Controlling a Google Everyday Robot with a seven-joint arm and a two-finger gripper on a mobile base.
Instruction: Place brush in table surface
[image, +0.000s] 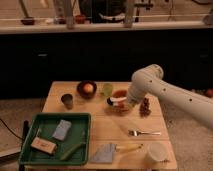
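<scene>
- Where the table surface (107, 126) reaches its front edge, a grey cloth (102, 154), a banana and a white cup (156, 152) lie in a row, with a green tray (60, 116) at the left.
- Just behind them lies a fork (145, 133).
- Farther back, the gripper (122, 104) hangs low beside a red bowl (120, 94). The brush (114, 103) is right at it, dark head pointing left — whether the claw is spread or clamping the brush, I cannot tell.
- Farthest back stands a dark bowl (86, 89).

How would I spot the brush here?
Look at the wooden table, toward its back edge, where the robot's gripper hangs by the red bowl. The brush sticks out leftward from the gripper: a slim whitish handle with a small dark head, unlike the silver fork nearer front.
</scene>
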